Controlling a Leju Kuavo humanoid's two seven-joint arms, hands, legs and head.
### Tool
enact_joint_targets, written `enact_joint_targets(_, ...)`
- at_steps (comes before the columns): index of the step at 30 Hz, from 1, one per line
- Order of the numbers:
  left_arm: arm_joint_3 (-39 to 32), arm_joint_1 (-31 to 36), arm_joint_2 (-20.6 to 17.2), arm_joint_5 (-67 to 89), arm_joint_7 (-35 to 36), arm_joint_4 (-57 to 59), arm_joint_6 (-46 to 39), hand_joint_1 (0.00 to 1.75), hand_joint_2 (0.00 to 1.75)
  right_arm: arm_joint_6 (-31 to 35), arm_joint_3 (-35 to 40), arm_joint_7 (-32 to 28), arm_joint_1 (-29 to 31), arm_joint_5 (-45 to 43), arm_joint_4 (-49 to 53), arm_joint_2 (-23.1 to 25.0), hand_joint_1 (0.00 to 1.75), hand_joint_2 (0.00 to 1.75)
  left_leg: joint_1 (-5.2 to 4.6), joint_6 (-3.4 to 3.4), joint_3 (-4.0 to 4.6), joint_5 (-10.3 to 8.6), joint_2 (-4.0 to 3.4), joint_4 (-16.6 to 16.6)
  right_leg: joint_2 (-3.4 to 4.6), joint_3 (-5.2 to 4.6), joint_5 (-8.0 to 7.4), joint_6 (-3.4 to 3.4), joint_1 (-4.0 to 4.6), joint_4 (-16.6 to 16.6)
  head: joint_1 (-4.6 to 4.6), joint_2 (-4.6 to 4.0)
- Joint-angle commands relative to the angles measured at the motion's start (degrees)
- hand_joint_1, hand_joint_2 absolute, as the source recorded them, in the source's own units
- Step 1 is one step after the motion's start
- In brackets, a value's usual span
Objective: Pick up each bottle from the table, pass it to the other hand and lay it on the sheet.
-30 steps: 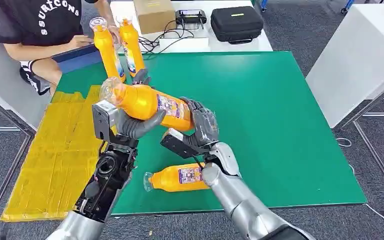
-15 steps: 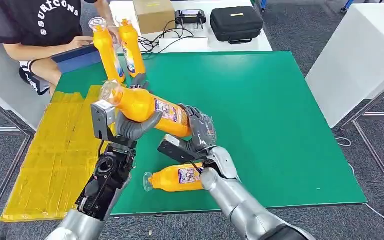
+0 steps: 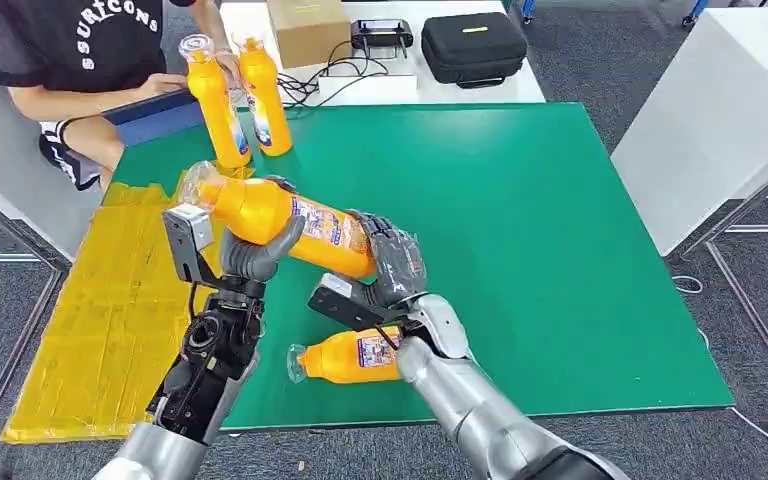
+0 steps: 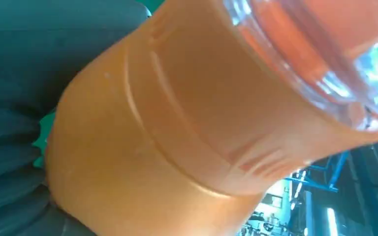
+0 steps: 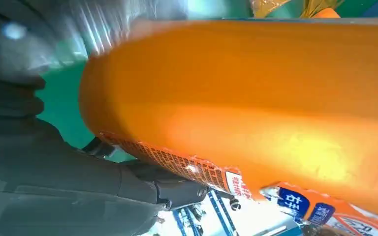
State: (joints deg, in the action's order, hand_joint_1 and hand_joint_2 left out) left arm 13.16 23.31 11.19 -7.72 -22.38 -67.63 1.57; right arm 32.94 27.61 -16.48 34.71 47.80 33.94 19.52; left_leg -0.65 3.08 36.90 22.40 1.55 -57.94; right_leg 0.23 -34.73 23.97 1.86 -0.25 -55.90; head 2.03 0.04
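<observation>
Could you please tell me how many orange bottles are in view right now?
4: one held bottle between the left hand and right hand, one lying bottle near the table's front edge, two standing bottles at the far corner.

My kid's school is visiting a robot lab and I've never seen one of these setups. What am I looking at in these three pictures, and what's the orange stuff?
It is a humanoid robot with two silver arms, each ending in a many-fingered hand. The wide picture is from a camera high on its body, looking down at a green table. The two close-ups come from cameras at its wrists, which is why orange takes up most of them.

The orange things are bottles. Both hands hold one bottle in the air: the left hand near its clear-capped neck, the right hand at its base. It looks like a hand-over. Another bottle lies on the table near the robot, and two more stand at the far edge. A yellow sheet lies to the left. A person sits at the far corner.
</observation>
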Motion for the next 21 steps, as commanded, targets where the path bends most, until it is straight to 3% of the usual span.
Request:
enact_joint_targets(1,-1.0,4.6,-0.3,-0.5,0.1,4.3,-1.3,1.75,1.75,0.3,3.2,-3.3,1.0,-1.4,-2.1,-0.6,1.75,1.75,0.04,-0.13,-0.17,0.06,-0.02,0.0,-0.07,0.20,0.07,-0.03,0.04,0.0,-0.02,0.00)
enact_joint_targets(3,-1.4,4.4,-0.6,-0.3,-0.1,3.0,-2.3,1.75,1.75,-0.5,3.0,-4.7,0.8,-3.5,0.1,-0.8,1.73,1.75,0.05,-0.14,-0.16,0.07,-0.03,0.0,-0.06,0.19,0.08,-0.04,0.06,0.0,-0.02,0.00)
enact_joint_targets(4,-1.7,4.2,-0.7,-0.2,-0.1,2.4,-2.7,1.75,1.75,-0.1,3.0,-5.2,0.5,-4.2,1.5,-0.9,0.24,1.75,0.06,-0.19,-0.28,0.13,-0.06,0.0,-0.07,0.31,0.14,-0.05,0.06,0.0,0.00,-0.02)
enact_joint_targets(5,-1.8,4.0,-0.8,0.0,-0.2,1.9,-3.2,1.75,1.75,0.1,3.2,-5.7,0.2,-4.9,2.8,-1.2,0.00,1.75,0.05,-0.15,-0.16,0.09,-0.07,0.0,-0.03,0.18,0.08,-0.04,0.06,0.0,-0.02,0.00)
enact_joint_targets(8,-2.8,3.5,-1.0,5.8,-2.3,0.0,-11.6,1.75,1.75,-0.6,4.5,-6.4,-2.3,-8.0,12.6,-3.3,0.00,1.75,0.05,-0.12,-0.09,0.05,-0.07,0.0,-0.02,0.11,0.05,-0.02,0.05,0.0,-0.02,0.00)
enact_joint_targets(9,-3.1,3.3,-1.0,8.3,-2.9,-0.8,-14.8,1.75,1.75,-1.0,5.1,-5.9,-3.8,-8.2,16.8,-4.2,0.00,0.00,0.07,-0.16,-0.14,0.11,-0.12,-0.1,0.00,0.16,0.09,-0.04,0.08,0.0,-0.04,0.00)
enact_joint_targets(10,-3.8,2.9,-0.5,12.4,-4.6,-2.0,-20.9,1.75,1.75,-0.7,5.4,-6.2,-5.3,-8.9,20.9,-5.1,0.00,0.00,0.05,-0.24,-0.35,0.22,-0.15,-0.1,-0.03,0.37,0.21,-0.05,0.06,-0.1,-0.02,0.00)
enact_joint_targets(14,-5.2,-0.3,-1.3,21.0,-7.0,-9.1,-32.8,1.75,1.75,-1.9,7.4,-5.5,-11.1,-11.5,36.1,-9.4,0.00,0.00,0.07,-0.12,-0.11,0.08,-0.01,0.0,-0.10,0.14,0.09,-0.01,0.07,0.0,-0.04,0.00)
enact_joint_targets(15,-6.1,-0.7,-1.2,30.8,-8.4,-10.1,-41.6,1.75,1.75,-1.9,7.7,-5.3,-12.3,-11.5,39.4,-10.4,0.00,0.00,0.06,-0.16,-0.27,0.18,-0.03,0.0,-0.10,0.32,0.19,-0.01,0.07,0.0,-0.02,0.00)
enact_joint_targets(17,-8.4,-1.6,-0.4,36.9,-8.1,-12.6,-41.6,1.75,1.75,-2.0,7.9,-4.5,-13.7,-11.3,42.9,-11.4,0.00,0.00,0.07,-0.17,-0.33,0.22,-0.11,0.0,-0.03,0.37,0.20,-0.01,0.07,0.0,-0.02,0.00)
enact_joint_targets(19,-17.9,-3.0,5.4,58.4,-9.3,-17.3,-41.6,1.75,1.75,-1.5,8.3,-3.3,-15.9,-10.3,48.9,-13.9,0.00,0.00,0.06,-0.13,-0.15,0.16,-0.02,0.0,-0.09,0.23,0.15,0.00,0.06,0.0,-0.04,0.00)
enact_joint_targets(21,-21.5,-3.5,6.5,72.5,-6.8,-19.3,-41.6,1.75,1.75,-1.9,8.5,-2.3,-17.0,-10.1,51.2,-15.6,0.00,0.00,0.06,-0.15,-0.20,0.23,-0.06,-0.1,-0.07,0.27,0.21,0.00,0.06,0.0,-0.02,0.00)
